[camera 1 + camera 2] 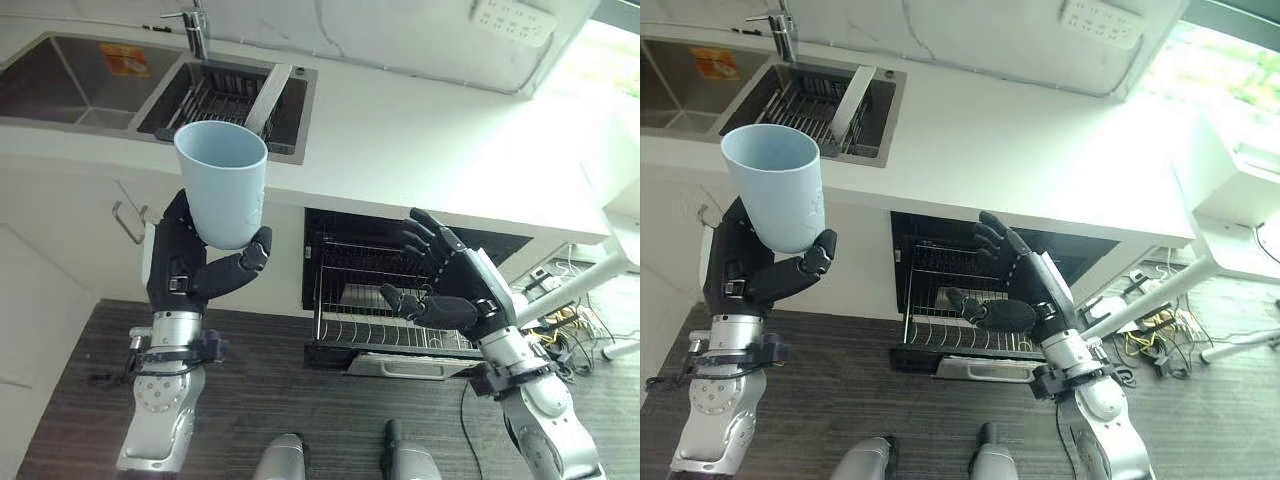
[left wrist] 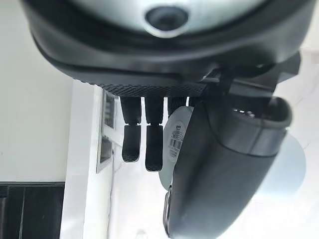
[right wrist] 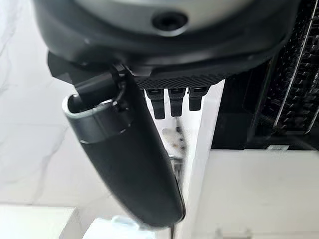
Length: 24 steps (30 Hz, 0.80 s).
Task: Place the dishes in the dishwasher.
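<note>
Left hand: the dark left hand (image 1: 190,270) is sitting at about 8 o'clock in the head views, its fingers and thumb curling round the lower part of the pale blue plastic cup (image 1: 222,180) and gripping it.
Cup: the cup is standing upright in that grip, mouth up, raised in front of the white countertop (image 1: 420,130); nothing can be seen inside it. In the left wrist view its base (image 2: 177,134) is showing between the fingers and the thumb.
Right hand: the dark right hand (image 1: 445,285) is hovering at about 4 o'clock, fingers spread and nearly straight, thumb held apart, holding nothing and touching nothing.
Dishwasher: the black under-counter dishwasher opening (image 1: 480,240) is lying at about 5 o'clock, below the countertop, just behind the right hand.
Dishwasher rack: the metal wire rack (image 1: 350,320) is sitting pulled out of the opening; no dishes are showing on its tines.
Sink: the steel double sink (image 1: 60,85) is lying at 11 o'clock, set into the countertop.
Sink basket: the dark wire basket (image 1: 215,100) is sitting in the nearer basin, a white plate standing on edge in it; its other contents cannot be made out.
Faucet: the steel faucet (image 1: 195,25) is standing at 11 o'clock behind the basins.
</note>
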{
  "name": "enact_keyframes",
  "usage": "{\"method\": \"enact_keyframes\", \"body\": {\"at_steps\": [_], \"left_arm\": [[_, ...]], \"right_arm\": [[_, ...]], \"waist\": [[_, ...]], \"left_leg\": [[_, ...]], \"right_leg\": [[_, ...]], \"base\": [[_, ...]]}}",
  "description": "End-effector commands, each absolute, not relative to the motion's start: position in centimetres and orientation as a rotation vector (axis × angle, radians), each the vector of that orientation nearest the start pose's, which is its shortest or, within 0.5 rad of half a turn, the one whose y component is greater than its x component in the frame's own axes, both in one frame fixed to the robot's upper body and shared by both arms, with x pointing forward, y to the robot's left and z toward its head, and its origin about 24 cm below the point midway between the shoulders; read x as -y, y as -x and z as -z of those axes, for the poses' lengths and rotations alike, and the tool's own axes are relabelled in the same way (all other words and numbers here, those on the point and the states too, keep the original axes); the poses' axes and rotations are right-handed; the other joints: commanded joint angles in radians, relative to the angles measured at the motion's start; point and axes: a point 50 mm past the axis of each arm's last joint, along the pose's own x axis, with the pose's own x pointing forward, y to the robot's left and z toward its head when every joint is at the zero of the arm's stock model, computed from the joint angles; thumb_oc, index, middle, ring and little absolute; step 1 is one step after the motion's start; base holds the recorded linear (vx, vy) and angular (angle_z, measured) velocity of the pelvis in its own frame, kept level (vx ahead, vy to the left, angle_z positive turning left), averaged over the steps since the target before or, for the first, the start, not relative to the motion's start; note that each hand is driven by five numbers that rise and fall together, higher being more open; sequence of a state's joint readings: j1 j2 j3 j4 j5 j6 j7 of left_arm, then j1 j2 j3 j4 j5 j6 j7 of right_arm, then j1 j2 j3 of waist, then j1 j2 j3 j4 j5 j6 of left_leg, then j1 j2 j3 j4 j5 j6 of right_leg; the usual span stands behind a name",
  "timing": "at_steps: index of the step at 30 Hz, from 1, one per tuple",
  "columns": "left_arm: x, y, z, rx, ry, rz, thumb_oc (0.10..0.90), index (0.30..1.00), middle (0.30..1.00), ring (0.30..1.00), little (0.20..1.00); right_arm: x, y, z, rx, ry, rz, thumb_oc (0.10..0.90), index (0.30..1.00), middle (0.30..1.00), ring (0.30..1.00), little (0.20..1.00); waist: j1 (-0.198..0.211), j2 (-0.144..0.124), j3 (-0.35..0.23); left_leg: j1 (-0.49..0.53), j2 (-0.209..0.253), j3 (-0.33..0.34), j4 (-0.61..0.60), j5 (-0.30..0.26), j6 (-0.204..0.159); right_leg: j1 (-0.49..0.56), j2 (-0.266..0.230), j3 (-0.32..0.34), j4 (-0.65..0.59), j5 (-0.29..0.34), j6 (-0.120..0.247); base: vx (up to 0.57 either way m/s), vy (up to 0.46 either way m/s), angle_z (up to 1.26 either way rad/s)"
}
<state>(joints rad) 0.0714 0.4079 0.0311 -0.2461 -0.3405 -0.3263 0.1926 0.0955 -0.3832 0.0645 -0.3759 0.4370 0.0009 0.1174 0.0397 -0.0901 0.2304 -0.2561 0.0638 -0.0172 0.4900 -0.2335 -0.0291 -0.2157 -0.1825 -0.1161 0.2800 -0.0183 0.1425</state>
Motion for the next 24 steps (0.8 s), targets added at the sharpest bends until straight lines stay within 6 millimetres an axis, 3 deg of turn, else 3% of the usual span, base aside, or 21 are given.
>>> {"method": "enact_keyframes", "body": {"at_steps": [1,5,8,9,11,14,16,24], "left_arm": [[-20.2,-21.9,-19.2,0.83,0.016,-0.028,0.4,0.3,0.3,0.3,0.3],[-19.9,-21.7,-18.6,0.817,0.033,-0.005,0.4,0.3,0.3,0.3,0.3],[-20.3,-20.9,-17.8,0.793,0.049,0.003,0.4,0.3,0.3,0.3,0.3],[-20.4,-20.8,-17.7,0.791,0.046,0.002,0.4,0.3,0.3,0.3,0.3],[-20.1,-20.9,-17.3,0.789,0.03,0.035,0.4,0.3,0.3,0.3,0.3],[-19.3,-21.3,-17.3,0.789,0.022,0.035,0.4,0.3,0.3,0.3,0.3],[-19.2,-21.5,-17.2,0.789,0.005,0.045,0.4,0.3,0.3,0.3,0.3],[-18.5,-22.9,-17.1,0.783,-0.09,0.064,0.4,0.3,0.3,0.3,0.3]], "right_arm": [[17.7,-23.0,-16.7,0.483,-0.035,-0.323,0.8,0.9,0.9,0.9,0.9],[18.9,-22.6,-16.9,0.48,-0.016,-0.295,0.8,0.9,0.9,0.9,0.9],[19.6,-22.2,-16.5,0.47,-0.016,-0.281,0.8,0.9,0.9,0.9,0.9],[19.6,-22.1,-16.5,0.471,-0.02,-0.285,0.8,0.9,0.9,0.9,0.9],[19.5,-22.1,-16.0,0.463,-0.016,-0.274,0.8,0.9,0.9,0.9,0.9],[18.5,-22.5,-15.9,0.443,-0.039,-0.335,0.8,0.9,0.9,0.9,0.9],[18.4,-22.6,-16.1,0.438,-0.066,-0.368,0.8,0.9,0.9,0.9,0.9],[17.2,-23.2,-17.5,0.462,-0.258,-0.506,0.8,0.9,0.9,0.9,0.9]], "waist": [[-0.06,0.034,-0.073],[-0.071,0.03,-0.063],[-0.062,0.046,-0.062],[-0.063,0.05,-0.066],[-0.079,0.065,-0.078],[-0.074,0.074,-0.092],[-0.072,0.074,-0.102],[-0.056,0.062,-0.116]], "left_leg": [[0.143,0.191,0.091,-0.19,0.052,-0.079],[0.124,0.212,0.173,-0.19,0.101,-0.066],[0.11,0.099,0.149,-0.19,0.069,-0.043],[0.106,0.092,0.146,-0.19,0.066,-0.04],[0.104,0.125,0.191,-0.19,0.064,-0.051],[0.104,0.102,0.148,-0.19,0.043,-0.056],[0.111,0.115,0.161,-0.19,0.039,-0.063],[0.139,0.091,0.148,-0.19,0.007,-0.056]], "right_leg": [[0.023,-0.02,-0.015,0.02,-0.105,0.01],[0.052,0.015,-0.052,0.02,-0.136,-0.029],[0.051,0.037,-0.054,0.02,-0.144,-0.023],[0.048,0.04,-0.052,0.02,-0.143,-0.022],[0.057,0.049,-0.072,0.02,-0.159,-0.031],[0.067,0.054,-0.066,0.02,-0.17,-0.028],[0.076,0.04,-0.082,0.02,-0.171,-0.021],[0.104,-0.002,-0.121,0.02,-0.16,0.003]], "base": [[0.1,-0.43,0.22],[0.05,-0.375,0.53],[0.03,-0.186,0.32],[0.02,-0.075,0.05],[0.0,-0.019,-0.04],[0.01,0.055,0.24],[0.0,0.055,0.0],[0.01,0.065,0.01]]}}
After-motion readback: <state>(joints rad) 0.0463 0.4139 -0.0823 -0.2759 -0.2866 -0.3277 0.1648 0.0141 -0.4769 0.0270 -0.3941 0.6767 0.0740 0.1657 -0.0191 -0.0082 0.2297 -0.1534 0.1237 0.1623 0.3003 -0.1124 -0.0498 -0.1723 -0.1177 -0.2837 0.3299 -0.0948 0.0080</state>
